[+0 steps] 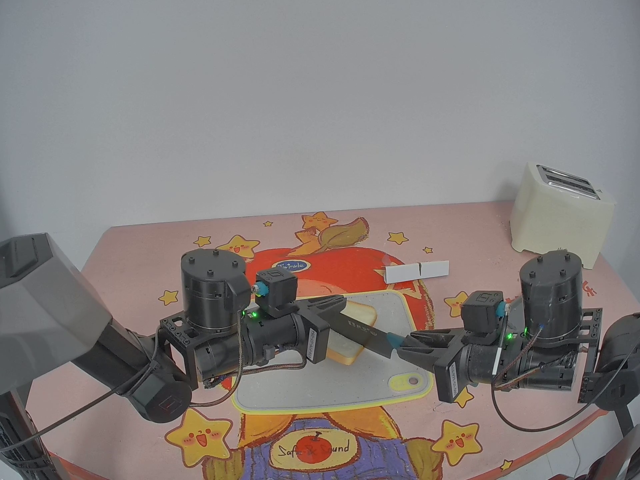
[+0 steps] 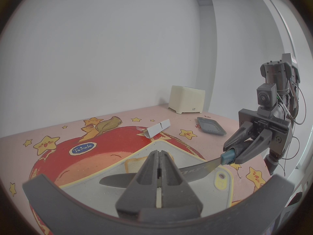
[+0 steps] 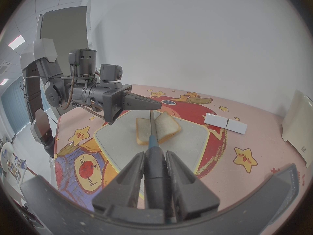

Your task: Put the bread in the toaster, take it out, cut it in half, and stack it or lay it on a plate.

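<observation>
A slice of bread (image 1: 358,315) (image 3: 167,126) lies on the pale cutting board (image 1: 373,381) (image 3: 120,141) (image 2: 94,193). My right gripper (image 1: 405,341) (image 3: 155,157) (image 2: 235,149) is shut on the teal handle of a knife (image 1: 365,333) (image 2: 194,172) (image 3: 152,123). Its dark blade lies across the middle of the slice. My left gripper (image 1: 340,303) (image 2: 159,159) (image 3: 157,105) is shut with nothing in it, its fingers right over the far part of the blade. Whether it touches the blade is unclear. The cream toaster (image 1: 560,215) (image 2: 186,99) (image 3: 298,124) stands at the table's far right.
A folded white card (image 1: 417,271) (image 2: 157,128) (image 3: 225,122) lies just beyond the board. A dark flat object (image 2: 211,125) rests on the table between the board and the toaster. The printed tablecloth is bare at the far left.
</observation>
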You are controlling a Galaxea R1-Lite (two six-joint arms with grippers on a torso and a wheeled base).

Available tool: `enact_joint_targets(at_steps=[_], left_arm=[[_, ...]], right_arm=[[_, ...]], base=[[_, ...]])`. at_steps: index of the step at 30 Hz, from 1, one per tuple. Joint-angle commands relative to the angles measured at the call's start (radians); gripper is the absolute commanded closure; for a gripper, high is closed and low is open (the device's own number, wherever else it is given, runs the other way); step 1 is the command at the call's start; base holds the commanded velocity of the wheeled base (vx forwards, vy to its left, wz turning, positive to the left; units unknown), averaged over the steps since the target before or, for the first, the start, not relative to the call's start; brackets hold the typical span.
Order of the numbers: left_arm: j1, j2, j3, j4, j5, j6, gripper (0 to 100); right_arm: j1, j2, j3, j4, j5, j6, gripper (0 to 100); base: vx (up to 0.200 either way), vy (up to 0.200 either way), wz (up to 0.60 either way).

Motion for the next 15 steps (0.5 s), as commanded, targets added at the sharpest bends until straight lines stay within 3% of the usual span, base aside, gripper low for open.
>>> enact_joint_targets(at_steps=[1, 15], left_arm=[[0.002, 0.008, -0.005, 0.003, 0.001, 0.000, 100], [0.006, 0.006, -0.020, 0.003, 0.001, 0.000, 100]], right_arm=[[-0.002, 0.000, 0.001, -0.004, -0.004, 0.001, 100], [0.000, 0.030, 0.007, -0.006, -0.004, 0.001, 100]], base=[[0.000, 0.000, 0.00], [0.000, 0.000, 0.00]])
